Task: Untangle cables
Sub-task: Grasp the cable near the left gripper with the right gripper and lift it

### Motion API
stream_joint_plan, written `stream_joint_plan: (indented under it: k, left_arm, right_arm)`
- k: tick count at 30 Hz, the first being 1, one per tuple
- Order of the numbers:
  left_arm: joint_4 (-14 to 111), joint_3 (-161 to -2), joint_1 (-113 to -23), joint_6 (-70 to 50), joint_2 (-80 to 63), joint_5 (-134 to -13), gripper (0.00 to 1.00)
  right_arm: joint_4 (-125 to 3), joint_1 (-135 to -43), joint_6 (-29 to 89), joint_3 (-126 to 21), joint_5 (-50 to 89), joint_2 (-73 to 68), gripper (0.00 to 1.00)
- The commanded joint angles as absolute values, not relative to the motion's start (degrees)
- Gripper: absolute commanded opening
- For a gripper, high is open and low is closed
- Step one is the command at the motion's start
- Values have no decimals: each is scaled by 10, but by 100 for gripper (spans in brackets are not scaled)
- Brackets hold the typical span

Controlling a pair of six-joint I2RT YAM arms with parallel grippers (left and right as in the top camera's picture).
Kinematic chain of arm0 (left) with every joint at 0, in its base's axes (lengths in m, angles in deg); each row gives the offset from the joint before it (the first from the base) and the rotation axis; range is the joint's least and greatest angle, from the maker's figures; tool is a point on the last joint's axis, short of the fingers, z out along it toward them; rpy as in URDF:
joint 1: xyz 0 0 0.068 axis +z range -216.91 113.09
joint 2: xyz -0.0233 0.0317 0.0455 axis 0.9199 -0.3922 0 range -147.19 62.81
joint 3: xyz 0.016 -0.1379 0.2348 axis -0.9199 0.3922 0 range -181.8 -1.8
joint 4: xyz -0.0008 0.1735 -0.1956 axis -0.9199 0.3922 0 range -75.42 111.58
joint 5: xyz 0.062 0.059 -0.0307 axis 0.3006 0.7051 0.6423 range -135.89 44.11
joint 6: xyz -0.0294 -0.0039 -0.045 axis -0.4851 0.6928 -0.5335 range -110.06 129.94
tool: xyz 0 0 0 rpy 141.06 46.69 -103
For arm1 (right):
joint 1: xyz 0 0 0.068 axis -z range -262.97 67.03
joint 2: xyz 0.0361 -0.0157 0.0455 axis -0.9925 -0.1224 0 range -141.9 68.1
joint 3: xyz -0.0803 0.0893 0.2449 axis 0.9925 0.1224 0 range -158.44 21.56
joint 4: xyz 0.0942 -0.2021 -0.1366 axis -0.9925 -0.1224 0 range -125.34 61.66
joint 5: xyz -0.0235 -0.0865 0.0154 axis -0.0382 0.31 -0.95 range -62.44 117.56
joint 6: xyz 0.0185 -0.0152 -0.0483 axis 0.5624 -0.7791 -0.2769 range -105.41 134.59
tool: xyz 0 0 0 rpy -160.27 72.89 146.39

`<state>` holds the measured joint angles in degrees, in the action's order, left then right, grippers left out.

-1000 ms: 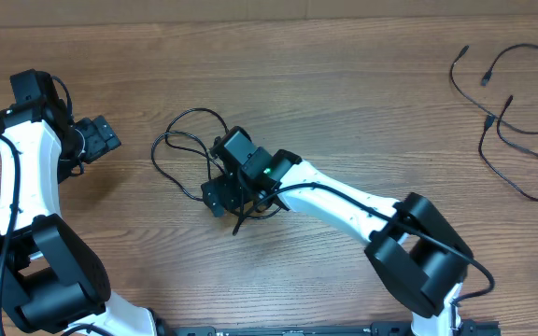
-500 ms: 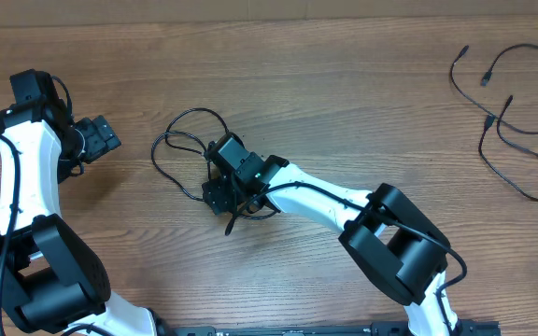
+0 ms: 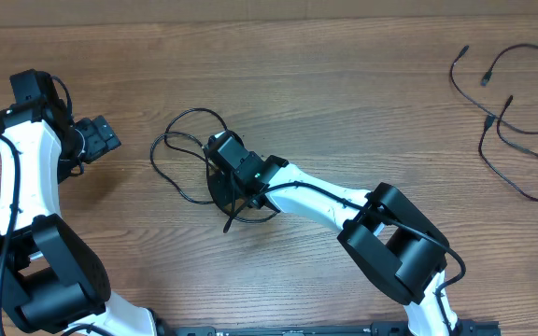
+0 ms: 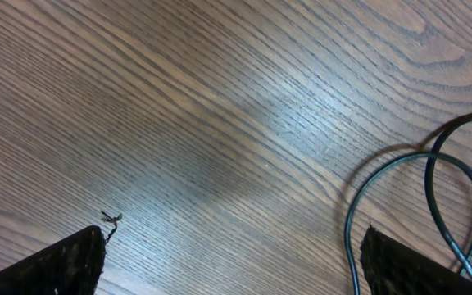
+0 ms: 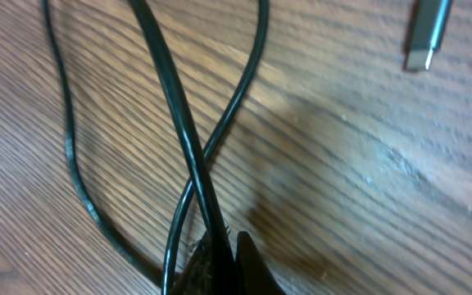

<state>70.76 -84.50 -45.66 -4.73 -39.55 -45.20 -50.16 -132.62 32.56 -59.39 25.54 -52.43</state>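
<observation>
Looping and crossing, thin glossy black cables (image 5: 197,161).

Black cables (image 5: 176,115); brown wood-grain table (image 3: 344,93)

A thin black cord (image 3: 192,112) lies in loose, overlapping loops left of centre in the overhead view. Close up, two of its strands (image 5: 195,168) cross near a silver-tipped plug (image 5: 424,33). Well apart, at the far right, more thin black cords (image 3: 489,119) sprawl in open curves.
</observation>
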Motion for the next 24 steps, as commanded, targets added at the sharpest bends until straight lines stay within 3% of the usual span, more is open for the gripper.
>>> stream_joint_plan:
  k: [1, 7, 14, 24]
  left_arm:
    - [708, -845, -456, -53, -401, -448, 100]
    - [708, -845, -456, -53, -401, -448, 100]
    - [708, -845, -456, -53, -401, -448, 100]
    - [709, -845, -456, -53, -401, -448, 100]
  right_arm:
    - [-517, -1328, 326, -595, 276, -523, 4]
    - [-597, -1316, 319, -614, 309, -483, 4]
    - [-722, -1304, 291, -672, 464, -359, 4]
    - [-724, -1304, 245, -736, 581, -186, 4]
